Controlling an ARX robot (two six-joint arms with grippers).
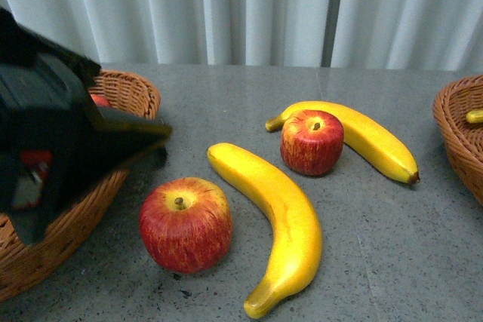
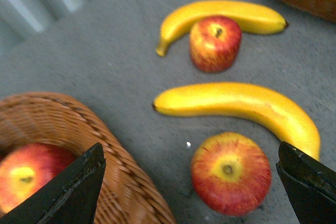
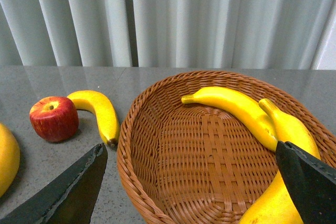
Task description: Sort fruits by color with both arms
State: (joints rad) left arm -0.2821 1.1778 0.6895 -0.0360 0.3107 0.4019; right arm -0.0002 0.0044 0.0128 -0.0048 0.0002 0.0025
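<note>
On the table lie a near red apple (image 1: 185,224), a far apple (image 1: 312,141), a near banana (image 1: 275,220) and a far banana (image 1: 362,137) curving behind the far apple. My left gripper (image 1: 155,145) is open and empty, over the left basket's rim (image 1: 128,92). In the left wrist view the gripper (image 2: 190,148) hangs above the near apple (image 2: 231,174), which shows between its fingers. Another apple (image 2: 29,174) lies in that basket. My right gripper (image 3: 190,150) is open and empty over the right basket (image 3: 157,129), which holds two bananas (image 3: 236,106).
The right basket's rim (image 1: 460,133) shows at the front view's right edge with a banana tip (image 1: 474,116) inside. White curtains hang behind the grey table (image 1: 226,103). The far apple (image 3: 53,118) and far banana (image 3: 100,111) lie just beside the right basket.
</note>
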